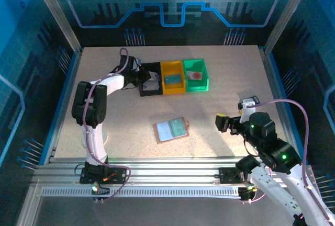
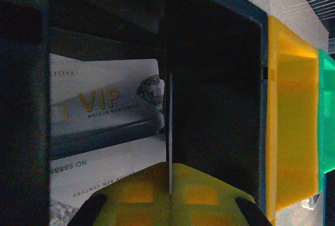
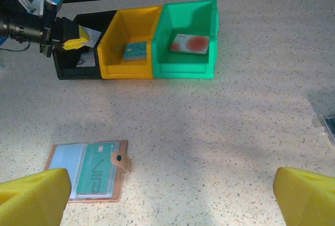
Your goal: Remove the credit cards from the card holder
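A: L pincer (image 2: 170, 197) doing what?
B: Clamping shut on a card (image 2: 170, 132), edge-on, hanging inside the black bin (image 2: 220, 105), far left.
A: And the holder (image 1: 171, 130)?
B: Lying open mid-table, near side, well left of R pincer (image 3: 168, 197), which is gaping wide, holding nothing. Teal card (image 3: 97, 176) sitting in it.

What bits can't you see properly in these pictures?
- Left wrist view: the lower card in the black bin is partly covered by the left fingers.
- Right wrist view: a right finger hides one corner of the card holder.
- Top view: the teal card in the yellow bin is too small to read.
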Controlling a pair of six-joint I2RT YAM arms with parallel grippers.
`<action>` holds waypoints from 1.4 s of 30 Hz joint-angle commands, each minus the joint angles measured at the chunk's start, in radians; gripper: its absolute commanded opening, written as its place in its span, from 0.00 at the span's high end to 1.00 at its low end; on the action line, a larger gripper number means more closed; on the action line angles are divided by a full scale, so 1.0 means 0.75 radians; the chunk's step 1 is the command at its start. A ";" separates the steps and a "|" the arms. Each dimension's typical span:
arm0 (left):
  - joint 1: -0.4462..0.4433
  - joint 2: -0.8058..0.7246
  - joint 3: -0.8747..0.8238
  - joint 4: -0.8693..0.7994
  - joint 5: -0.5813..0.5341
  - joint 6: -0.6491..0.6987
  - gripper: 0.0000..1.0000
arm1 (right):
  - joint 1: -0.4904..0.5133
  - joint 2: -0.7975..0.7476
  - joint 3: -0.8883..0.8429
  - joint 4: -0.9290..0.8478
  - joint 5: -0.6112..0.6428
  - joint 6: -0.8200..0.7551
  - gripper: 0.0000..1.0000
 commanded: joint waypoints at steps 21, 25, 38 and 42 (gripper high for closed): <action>-0.021 0.052 0.123 -0.235 -0.058 0.074 0.82 | -0.030 -0.020 -0.015 0.035 -0.022 -0.015 0.00; -0.023 0.052 0.143 -0.266 -0.066 0.085 0.78 | -0.032 -0.021 -0.018 0.037 -0.023 -0.015 0.00; -0.029 0.030 0.261 -0.391 -0.089 0.120 0.66 | -0.036 -0.025 -0.019 0.040 -0.023 -0.018 0.00; -0.031 0.009 0.294 -0.427 -0.102 0.134 0.65 | -0.038 -0.027 -0.022 0.043 -0.025 -0.017 0.00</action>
